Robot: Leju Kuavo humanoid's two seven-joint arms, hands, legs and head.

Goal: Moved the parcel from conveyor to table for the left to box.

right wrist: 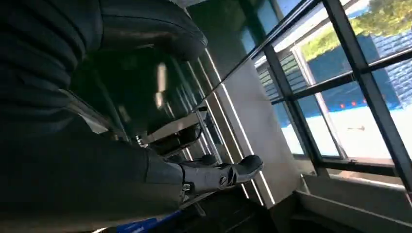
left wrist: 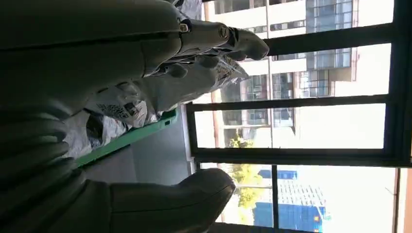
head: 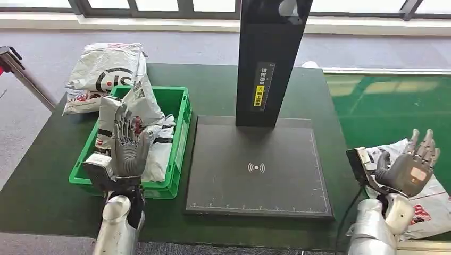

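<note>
**Both hands raised and holding nothing, parcels in the crate and on the belt**

Our left hand (head: 129, 146) stands upright over the near end of the green crate (head: 181, 139), palm turned away from us and fingers (head: 125, 129) spread, with nothing in its grasp. In the left wrist view the same hand (left wrist: 92, 58) shows a thumb and fingers apart, with open air and the window frame between them. Just past those fingers, one white parcel (head: 139, 101) stands tilted inside the crate, leaning against its far left corner, and more white and black bagged parcels (head: 158, 143) lie in the crate bottom beneath it. Behind the crate, on the far left corner of the dark green table (head: 48, 180), another large white parcel with red and black print (head: 103, 69) rests partly against the crate's far rim.

Our right hand (head: 412, 164) is lifted at the right side, fingers apart and extended upward, holding nothing. Directly behind and below it a white parcel with red print (head: 433, 204) lies on the green conveyor (head: 383, 101); we cannot tell whether the hand touches it. In the right wrist view the hand (right wrist: 145, 165) is dark and in shadow, one finger (right wrist: 228, 172) reaching out toward the windows.

Between the two hands, the black scanner plate (head: 255, 170) with its white wave mark lies flat on the table just beside the crate, and a black post (head: 268, 58) with a yellow label rises from its far edge
</note>
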